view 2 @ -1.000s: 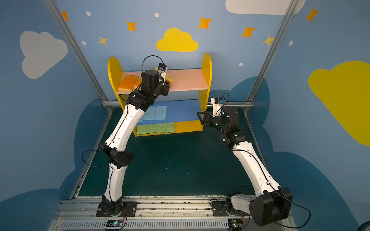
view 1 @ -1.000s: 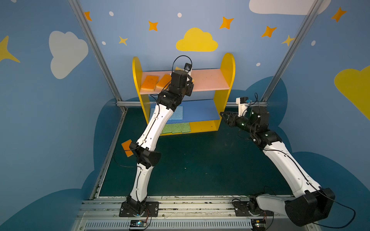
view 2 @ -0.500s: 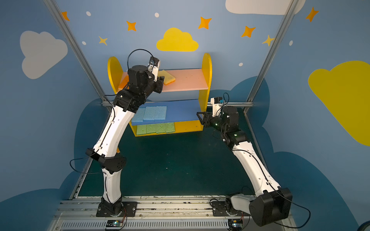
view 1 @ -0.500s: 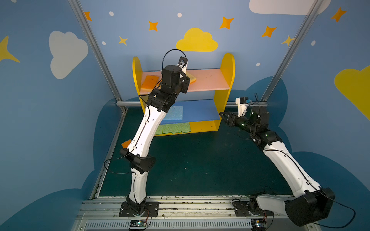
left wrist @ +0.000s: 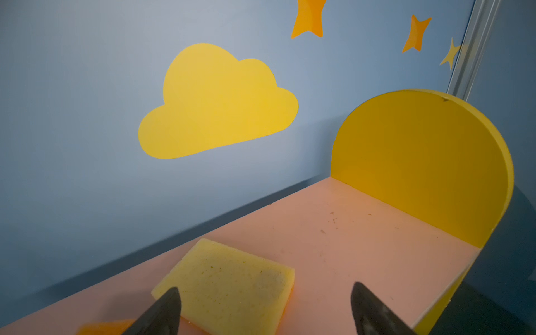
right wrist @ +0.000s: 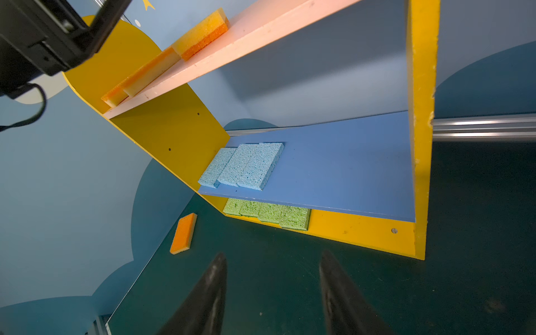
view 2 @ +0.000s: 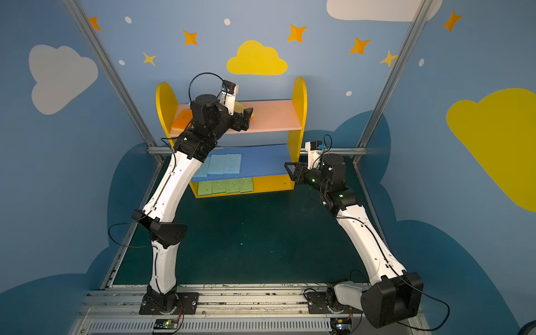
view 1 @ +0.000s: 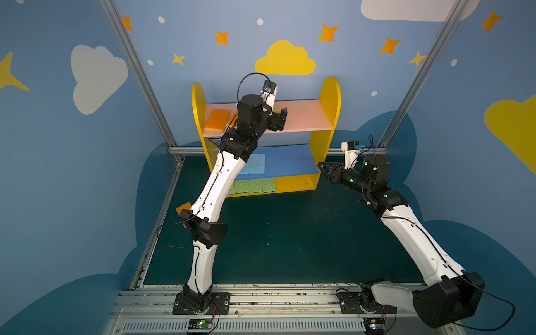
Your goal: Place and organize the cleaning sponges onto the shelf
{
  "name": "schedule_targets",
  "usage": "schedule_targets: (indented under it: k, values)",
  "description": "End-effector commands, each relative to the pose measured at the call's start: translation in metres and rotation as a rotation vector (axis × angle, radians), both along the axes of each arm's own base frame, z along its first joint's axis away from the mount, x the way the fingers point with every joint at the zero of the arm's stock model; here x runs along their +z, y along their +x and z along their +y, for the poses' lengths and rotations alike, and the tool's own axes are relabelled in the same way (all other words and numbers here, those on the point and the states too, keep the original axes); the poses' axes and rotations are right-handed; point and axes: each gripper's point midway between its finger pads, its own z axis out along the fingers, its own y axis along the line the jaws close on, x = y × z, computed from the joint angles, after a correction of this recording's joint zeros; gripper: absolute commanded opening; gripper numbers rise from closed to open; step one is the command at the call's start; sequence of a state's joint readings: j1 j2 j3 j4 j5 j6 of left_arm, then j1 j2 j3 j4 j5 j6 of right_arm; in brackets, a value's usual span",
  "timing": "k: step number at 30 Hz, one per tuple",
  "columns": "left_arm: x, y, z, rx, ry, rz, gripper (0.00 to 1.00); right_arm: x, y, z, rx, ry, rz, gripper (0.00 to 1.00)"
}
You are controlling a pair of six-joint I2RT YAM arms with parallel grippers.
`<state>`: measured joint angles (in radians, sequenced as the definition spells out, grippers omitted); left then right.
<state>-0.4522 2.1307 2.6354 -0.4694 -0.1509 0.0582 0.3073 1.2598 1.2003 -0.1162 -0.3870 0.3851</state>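
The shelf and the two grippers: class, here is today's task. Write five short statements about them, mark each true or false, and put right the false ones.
1. The left gripper stands open over the pink board. True.
2. Three light blue sponges lie side by side on the blue board. True.
3. The green sponges lie on the pink board. False: they lie on the yellow board at the bottom.
4. Every sponge is on the shelf. False: one orange sponge lies on the table beside it.
5. The right gripper holds a sponge. False: its jaws stand apart with nothing between them.
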Motion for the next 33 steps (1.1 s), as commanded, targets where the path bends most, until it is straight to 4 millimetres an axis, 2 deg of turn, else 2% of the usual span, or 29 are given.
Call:
schedule_targets:
  k: [1, 5, 9, 14, 18, 30, 33]
  values:
    - [0.014, 0.014, 0.001, -0.057, -0.13, -0.043, 0.9, -0.007, 0.001, 0.007, 0.027, 0.004, 0.014, 0.51]
    - [0.011, 0.03, 0.007, -0.086, -0.207, -0.043, 0.9, -0.015, 0.003, 0.012, 0.041, -0.003, 0.031, 0.5]
    - [0.008, 0.038, 0.008, -0.131, -0.275, -0.019, 0.9, -0.02, 0.004, 0.014, 0.046, -0.008, 0.045, 0.5]
    - [-0.012, 0.039, 0.001, -0.171, -0.282, 0.064, 0.86, -0.024, 0.007, 0.015, 0.045, -0.011, 0.052, 0.5]
    - [-0.027, 0.033, -0.006, -0.199, -0.274, 0.138, 0.81, -0.025, 0.006, 0.018, 0.056, -0.009, 0.056, 0.49]
    - [-0.06, 0.007, -0.026, -0.23, -0.17, 0.283, 0.75, -0.021, -0.001, 0.016, 0.056, 0.003, 0.045, 0.48]
    - [-0.062, -0.002, -0.033, -0.245, -0.154, 0.302, 0.73, -0.021, -0.003, 0.015, 0.054, 0.004, 0.044, 0.48]
